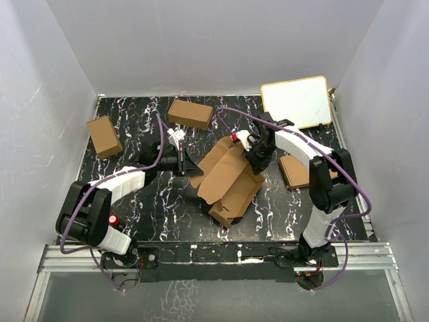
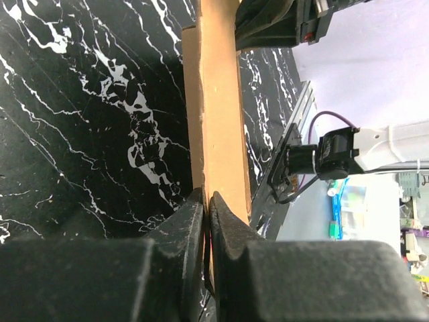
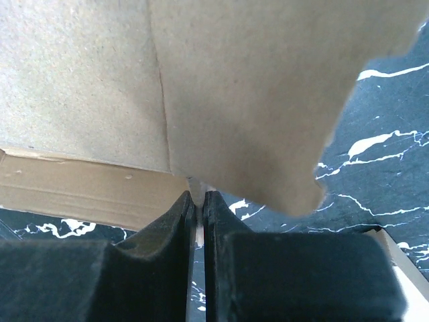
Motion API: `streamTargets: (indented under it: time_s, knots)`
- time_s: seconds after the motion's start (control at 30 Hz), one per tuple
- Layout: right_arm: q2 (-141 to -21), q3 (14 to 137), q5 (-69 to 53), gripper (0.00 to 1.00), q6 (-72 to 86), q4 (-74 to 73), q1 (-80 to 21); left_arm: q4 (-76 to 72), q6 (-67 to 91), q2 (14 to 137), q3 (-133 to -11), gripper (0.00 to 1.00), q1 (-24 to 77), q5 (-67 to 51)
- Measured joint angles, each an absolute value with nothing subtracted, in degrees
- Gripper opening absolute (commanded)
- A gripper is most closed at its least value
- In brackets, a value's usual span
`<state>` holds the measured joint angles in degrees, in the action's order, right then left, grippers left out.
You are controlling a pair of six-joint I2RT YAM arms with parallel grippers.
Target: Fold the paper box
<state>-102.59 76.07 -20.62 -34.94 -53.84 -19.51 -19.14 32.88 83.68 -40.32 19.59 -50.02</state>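
The paper box (image 1: 226, 180) is a partly folded brown cardboard piece with flaps, lying mid-table. My left gripper (image 1: 192, 168) is at its left edge. In the left wrist view the jaws (image 2: 208, 206) are shut on a thin upright wall of the box (image 2: 221, 100). My right gripper (image 1: 257, 159) comes down on the box's upper right part. In the right wrist view its jaws (image 3: 200, 196) pinch the lower edge of a cardboard flap (image 3: 241, 87), which fills most of that view.
Two short brown cartons (image 1: 104, 136) (image 1: 190, 113) stand at the back left. A white board (image 1: 296, 102) leans at the back right. A flat brown pile of sheets (image 1: 295, 172) lies under the right arm. White walls close in the table on three sides.
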Motion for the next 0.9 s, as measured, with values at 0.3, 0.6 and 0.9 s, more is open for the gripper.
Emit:
streamTargets:
  time_s: [0.3,0.6,0.9]
  knots:
    - [-102.76,75.81,-17.47,0.22,-32.82,-51.75,-21.06,-17.34,30.11,84.62,-40.53,0.0,19.27,-49.98]
    - [-102.76,71.59,-16.78,0.28,-31.38,-46.35,-21.12,-17.37,28.51,84.62,-40.51,0.0,18.57,-50.0]
    - [-102.1,68.36,-16.8,0.33,-31.16,-42.26,-21.12,-17.8,28.42,84.62,-40.29,0.0,18.04,-50.19]
